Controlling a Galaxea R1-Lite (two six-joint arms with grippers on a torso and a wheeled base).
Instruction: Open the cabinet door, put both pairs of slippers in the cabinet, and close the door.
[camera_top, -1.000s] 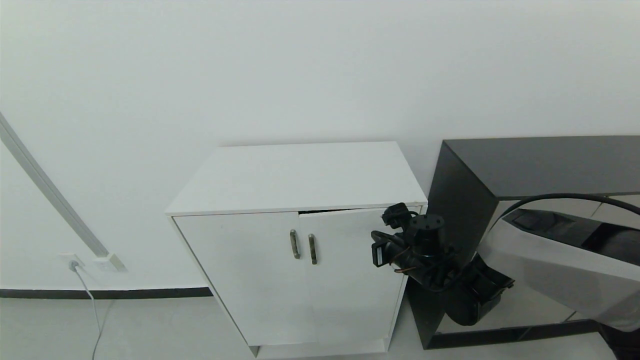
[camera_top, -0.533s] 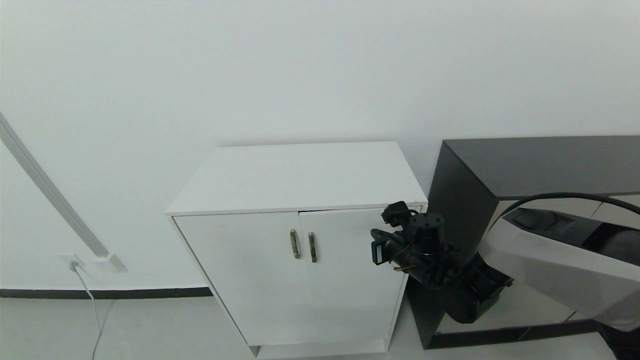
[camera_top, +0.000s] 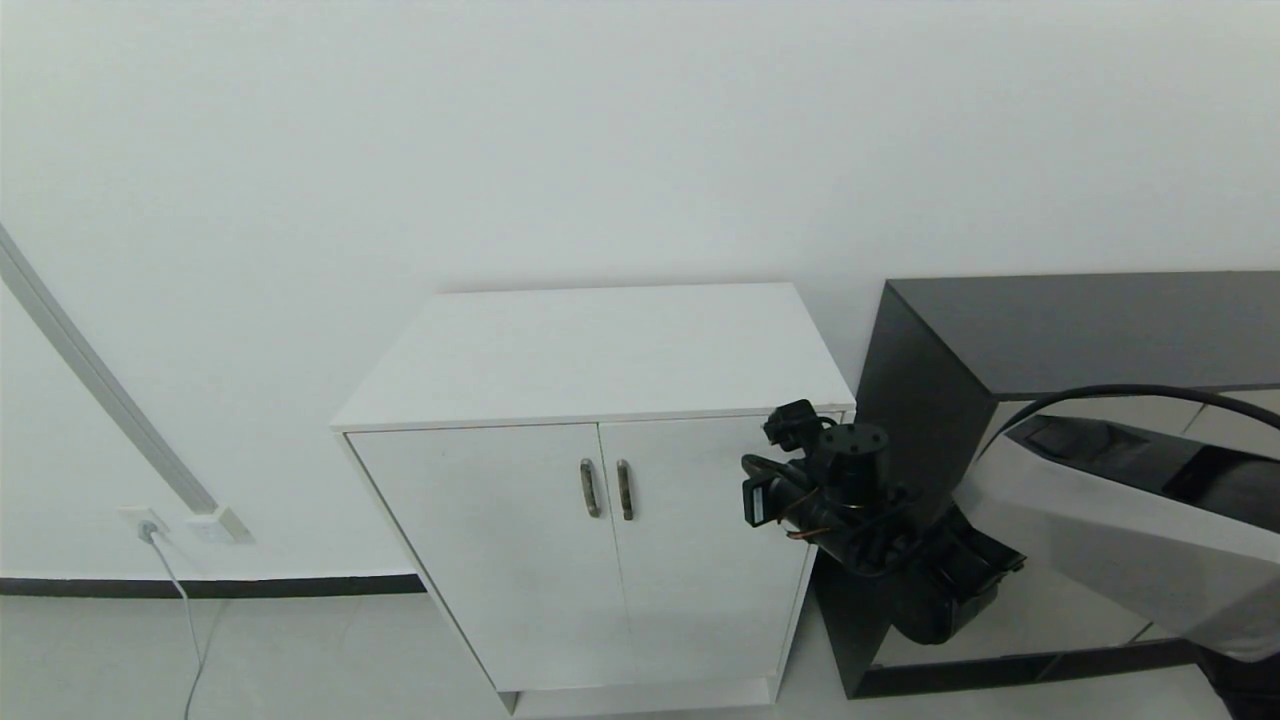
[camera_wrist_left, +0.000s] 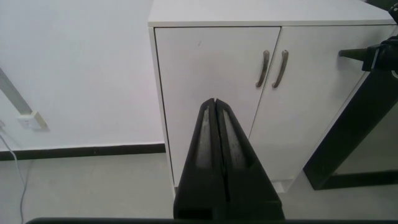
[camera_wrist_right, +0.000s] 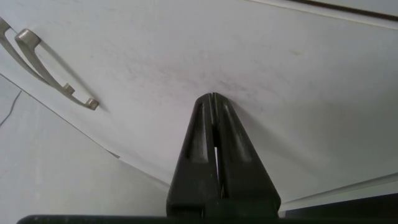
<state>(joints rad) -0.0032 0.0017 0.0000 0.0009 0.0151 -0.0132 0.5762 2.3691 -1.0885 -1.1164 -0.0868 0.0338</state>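
So the cabinet (camera_top: 600, 350) is white, sitting on the floor (camera_top: 250, 660) against the wall (camera_top: 640, 130), and both doors are closed flush. The two handles (camera_top: 606, 488) sit side by side right at the middle seam, one on the left door (camera_top: 500, 550) and one on the right door (camera_top: 700, 560).

The right hand (camera_wrist_right: 213, 99) is up against the right door, on the hinge side and well away from the handles. Its fingers are pinched together with nothing between them, and the tips look like they're touching the door face. In the head view the right arm (camera_top: 850, 500) sits at the cabinet's right edge, near the top of that door.

The left hand (camera_wrist_left: 215, 102) hangs well back from the cabinet, above the floor, pointing at the left door. Its fingers are pressed together too, holding nothing.

Just beside the cabinet on the right there's a black unit (camera_top: 920, 400) with a glossy front. Off to the left, low on the wall, there's a socket (camera_top: 140, 520) with a cable (camera_top: 185, 610) trailing down to the floor.
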